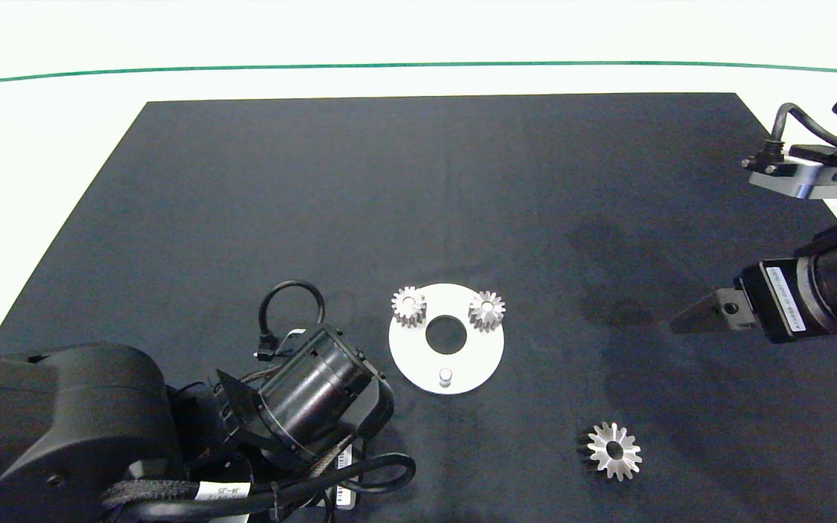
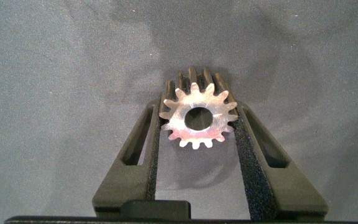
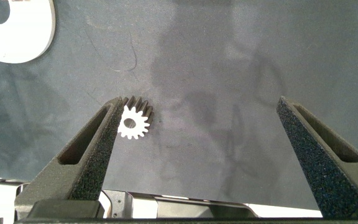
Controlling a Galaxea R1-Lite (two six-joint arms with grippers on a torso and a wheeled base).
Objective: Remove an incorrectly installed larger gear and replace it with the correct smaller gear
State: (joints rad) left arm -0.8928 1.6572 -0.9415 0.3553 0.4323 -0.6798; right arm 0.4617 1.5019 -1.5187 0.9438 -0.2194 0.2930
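Observation:
My left gripper [image 2: 197,116] is shut on the smaller gear [image 2: 197,118], a silver short-toothed gear pinched between the two pads above the dark mat. In the head view the left arm [image 1: 309,396] sits just left of the white round plate [image 1: 476,359], and its fingers are hidden under the wrist. The larger gear [image 1: 613,450], with long pointed teeth, lies flat on the mat to the front right of the plate. It also shows as the larger gear [image 3: 133,122] beside one finger. My right gripper [image 3: 199,102] is open and empty, hovering at the right [image 1: 702,316].
The plate carries two small gears [image 1: 409,305] [image 1: 487,311] on its far side, a centre hole and one bare peg [image 1: 445,376] at its near edge. The black mat [image 1: 418,189] covers the white table; a green line runs along the far side.

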